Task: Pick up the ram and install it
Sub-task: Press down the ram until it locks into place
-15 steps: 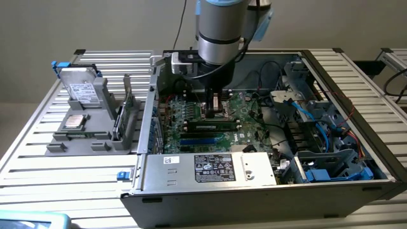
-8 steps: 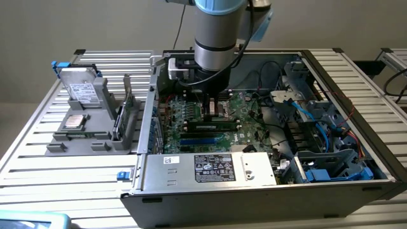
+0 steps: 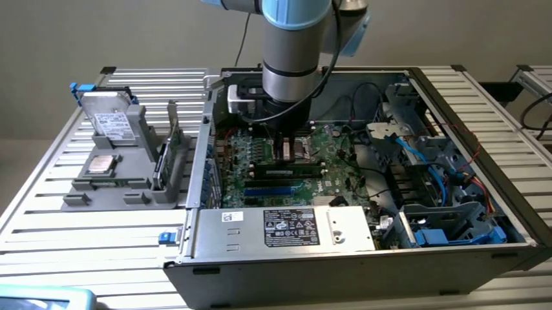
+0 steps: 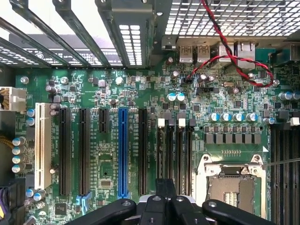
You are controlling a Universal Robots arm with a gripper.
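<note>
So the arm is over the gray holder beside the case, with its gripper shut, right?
Not quite. The arm reaches down into the case, above the motherboard, not over the holder; the exterior view shows this. Its gripper is shut, as you say.

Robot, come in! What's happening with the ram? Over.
Gripper shut, looks empty, over the motherboard. Ram lying along the memory slots; seated or not, unclear. Nothing blocking.
</note>
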